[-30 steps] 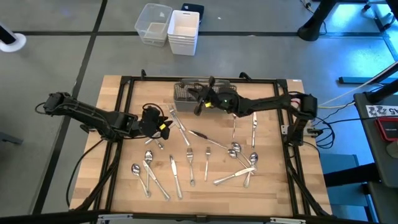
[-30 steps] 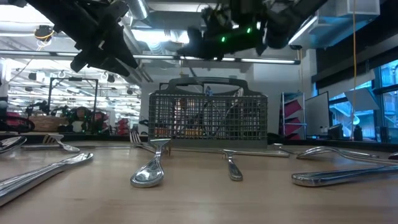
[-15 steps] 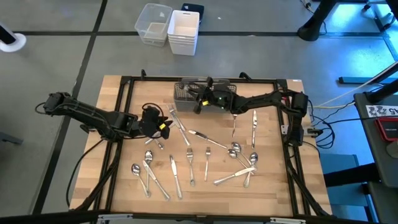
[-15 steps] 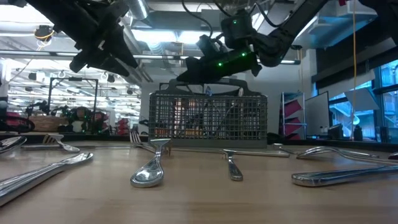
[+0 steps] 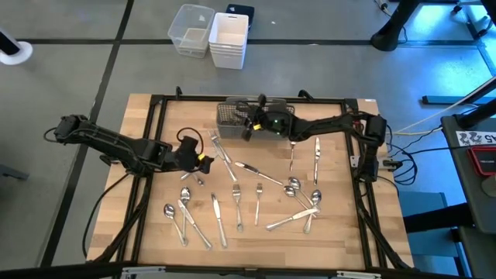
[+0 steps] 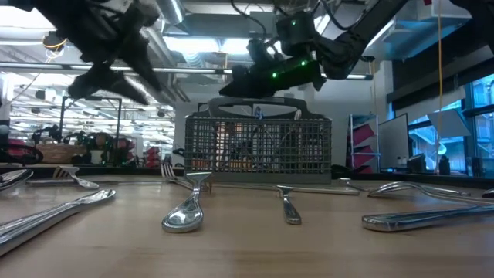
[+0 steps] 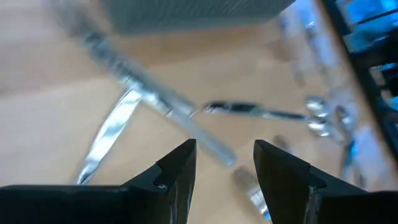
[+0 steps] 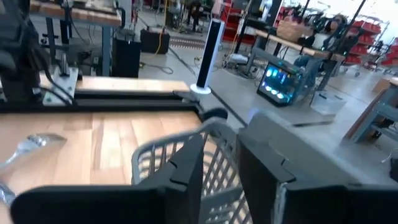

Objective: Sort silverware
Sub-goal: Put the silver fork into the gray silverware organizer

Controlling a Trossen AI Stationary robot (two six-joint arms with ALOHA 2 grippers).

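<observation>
The silverware lies scattered flat on the wooden table: knives [image 5: 219,219], forks [image 5: 259,198] and spoons [image 5: 169,210], with a crossed heap [image 5: 298,211] to the right. A knife [image 6: 185,212] lies nearest in the low view. The grey wire-mesh caddy [image 5: 232,115] stands at the table's far middle. My right gripper [image 5: 246,130] hovers level just above the caddy's rim [image 8: 155,158], open, with nothing between its fingers [image 8: 186,168]. My left gripper [image 5: 208,161] hangs open above pieces left of centre; a knife [image 7: 155,102] shows blurred below it.
A black frame rail [image 5: 151,139] runs around the tabletop. A white bin [image 5: 229,39] and a clear bin [image 5: 191,29] stand on the floor beyond the far edge. Bare wood lies along the near edge [image 5: 248,244].
My right gripper has come down toward the caddy's rim and shifted a little toward the far edge. My left gripper has come down a little, shifted a little toward the near edge and rolled about its own pointing line.
</observation>
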